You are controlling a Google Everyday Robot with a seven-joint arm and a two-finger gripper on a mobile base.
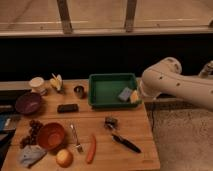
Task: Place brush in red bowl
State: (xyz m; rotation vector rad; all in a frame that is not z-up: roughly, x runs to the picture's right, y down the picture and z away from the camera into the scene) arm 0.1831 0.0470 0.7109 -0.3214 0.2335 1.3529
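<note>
Claw is tucked at the tip of the white arm beside the right rim of the green tray, mostly hidden under the arm's bulk; it is spread wide and carries nothing. It is well apart from the brush, which lies flat on the bench in front of the tray, its greyish head toward the tray and its black handle running out toward the front right corner. The red bowl sits on the left side of the bench, with a fork and an orange stick-shaped thing between it and the brush. The brush looks light and stiff, but its glossy, tapering handle is likely slippery and may twist in a pinch. The best hold is probably across the thicker part of the handle close to the head, jaws set square to its length.
</note>
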